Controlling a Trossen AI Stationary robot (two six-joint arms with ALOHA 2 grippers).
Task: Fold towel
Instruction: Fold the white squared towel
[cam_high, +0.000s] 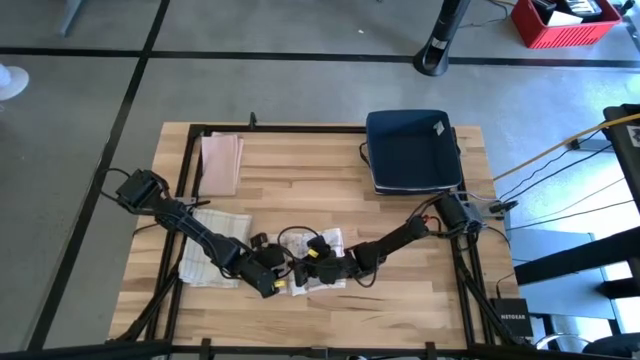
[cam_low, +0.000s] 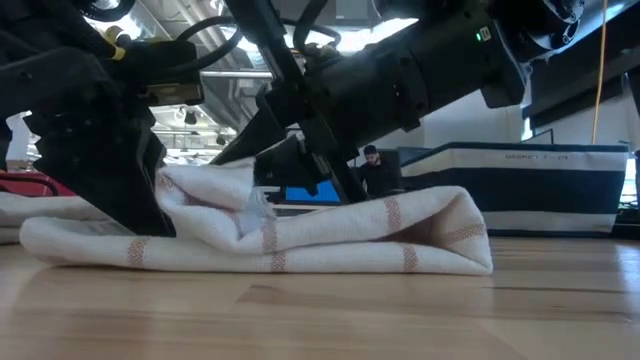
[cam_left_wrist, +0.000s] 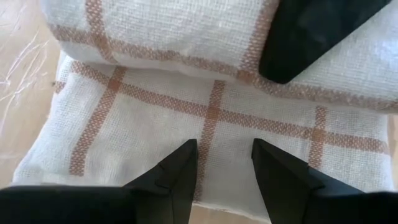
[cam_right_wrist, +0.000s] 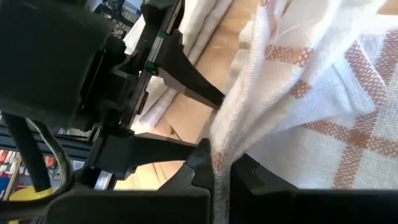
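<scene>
right hand (cam_right_wrist: 221, 171) pinches towel (cam_left_wrist: 205, 118) edge; left hand (cam_left_wrist: 224, 168) seemingly open.

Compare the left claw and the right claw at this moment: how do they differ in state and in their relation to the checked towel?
The left claw is open, its fingers apart over the checked towel, holding nothing; the right claw is shut on the checked towel, pinching an edge. The left claw comes in from the table's left side, the right claw from its right. Both are dark and work at the same towel near the table's front edge.
</scene>
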